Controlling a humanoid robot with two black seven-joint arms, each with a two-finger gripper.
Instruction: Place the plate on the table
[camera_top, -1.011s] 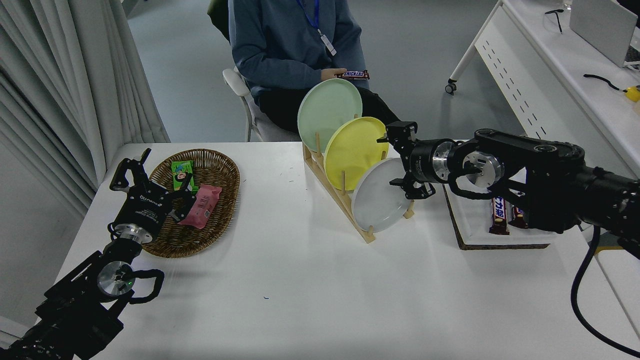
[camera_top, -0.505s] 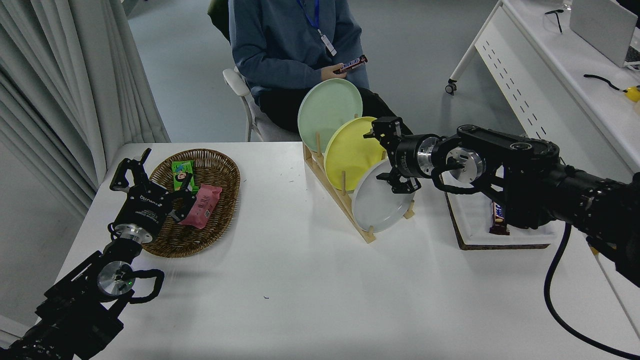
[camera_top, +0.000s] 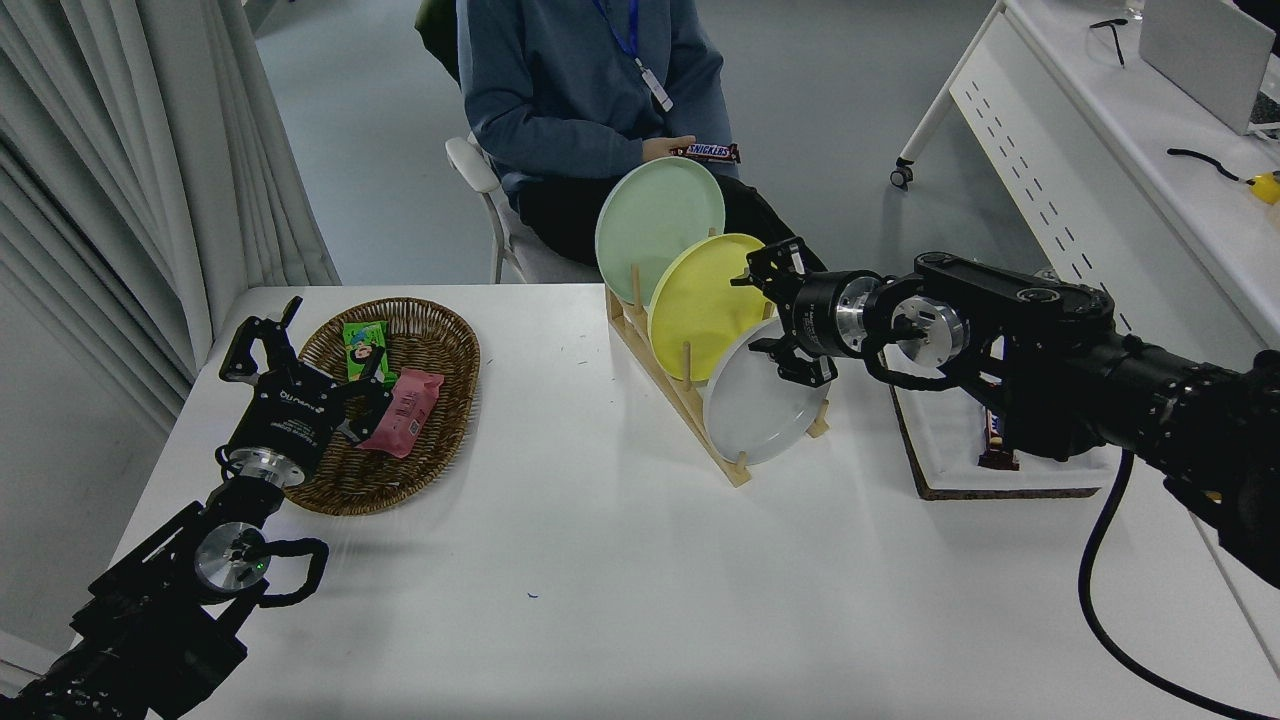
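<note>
The pale grey plate (camera_top: 755, 405) stands on edge in the nearest slot of a wooden rack (camera_top: 680, 395) on the white table (camera_top: 620, 590). Behind it in the rack stand a yellow plate (camera_top: 700, 300) and a light green plate (camera_top: 655, 215). My right gripper (camera_top: 772, 315) is open at the grey plate's upper right rim, one finger up by the yellow plate's edge and the other over the grey plate's top. It holds nothing. My left gripper (camera_top: 262, 340) is parked open at the lower left, beside the wicker basket.
A wicker basket (camera_top: 395, 405) with a green packet and a pink packet sits at the left. A white tray (camera_top: 985, 455) with chocolate bars lies under my right arm. A person sits at the far side holding a chocolate bar (camera_top: 708, 151).
My right gripper moved left from beside the grey plate to over its upper rim, then held about still. The person's hand raised the chocolate bar and lowered it again.
</note>
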